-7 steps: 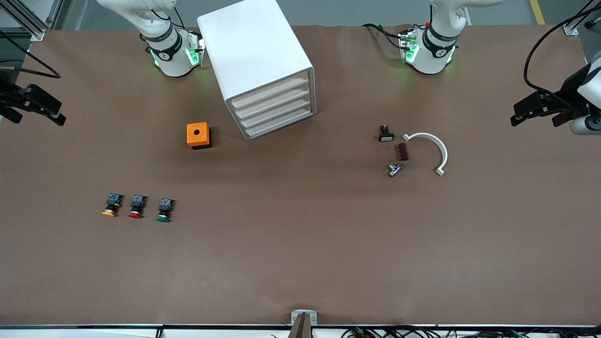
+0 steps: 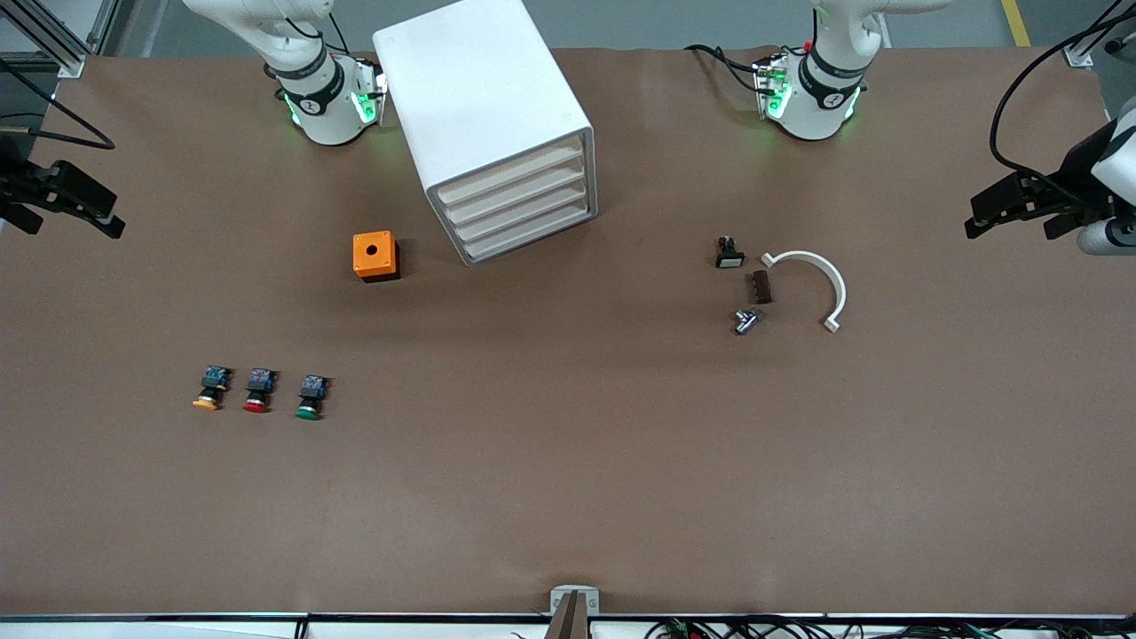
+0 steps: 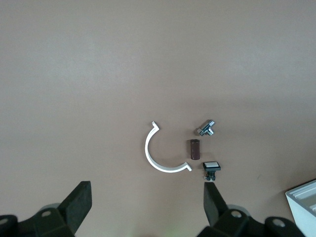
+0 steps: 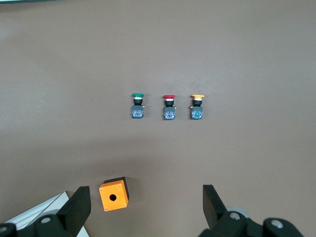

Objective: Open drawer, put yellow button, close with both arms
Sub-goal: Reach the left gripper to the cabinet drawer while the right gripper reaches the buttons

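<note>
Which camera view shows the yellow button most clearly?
The right wrist view: the yellow button lies unobstructed, last in its row of three. The front view shows it smaller. The left wrist view does not show it.

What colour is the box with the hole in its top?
Orange box, seen best in the right wrist view.

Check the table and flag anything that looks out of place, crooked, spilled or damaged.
Nothing looks spilled or damaged. The cabinet sits turned at an angle to the table's edges, its four drawers shut, the top drawer included. The three buttons stand in a neat row, the yellow button at the right arm's end. Both grippers, left and right, wait open at the table's ends.
</note>
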Tool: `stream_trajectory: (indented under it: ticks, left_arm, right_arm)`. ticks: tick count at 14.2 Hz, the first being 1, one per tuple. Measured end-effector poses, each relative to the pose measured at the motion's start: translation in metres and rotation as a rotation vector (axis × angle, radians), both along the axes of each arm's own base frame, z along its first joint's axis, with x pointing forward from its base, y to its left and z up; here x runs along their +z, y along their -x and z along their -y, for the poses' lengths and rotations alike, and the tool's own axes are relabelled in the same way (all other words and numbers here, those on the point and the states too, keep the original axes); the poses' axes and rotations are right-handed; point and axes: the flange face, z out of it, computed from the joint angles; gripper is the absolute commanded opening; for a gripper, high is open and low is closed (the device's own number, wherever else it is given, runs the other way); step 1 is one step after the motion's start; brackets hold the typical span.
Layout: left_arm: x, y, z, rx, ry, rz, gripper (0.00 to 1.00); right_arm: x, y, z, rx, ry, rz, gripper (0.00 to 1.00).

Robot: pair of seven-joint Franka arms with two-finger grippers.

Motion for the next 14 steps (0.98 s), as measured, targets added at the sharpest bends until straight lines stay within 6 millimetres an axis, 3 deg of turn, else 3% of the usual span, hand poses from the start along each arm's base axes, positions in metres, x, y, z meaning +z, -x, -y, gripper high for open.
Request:
stream_trajectory:
  ticks: [4, 9, 14]
  left_arm:
    - [-0.003, -0.001, -0.002, 0.003, 0.0, -0.008, 1.0]
    - [-0.019, -0.005, -0.001, 0.001, -0.002, -0.044, 1.0]
    - [-0.051, -0.014, 0.024, -0.032, -0.007, -0.123, 1.0]
  right_arm:
    - [-0.022, -0.013, 0.001, 0.001, -0.002, -0.028, 1.0]
    - [-0.069, -0.04, 0.011, -0.014, -0.005, -0.033, 1.0]
    - [-0.105, -0.057, 0.018, -0.023, -0.008, -0.059, 1.0]
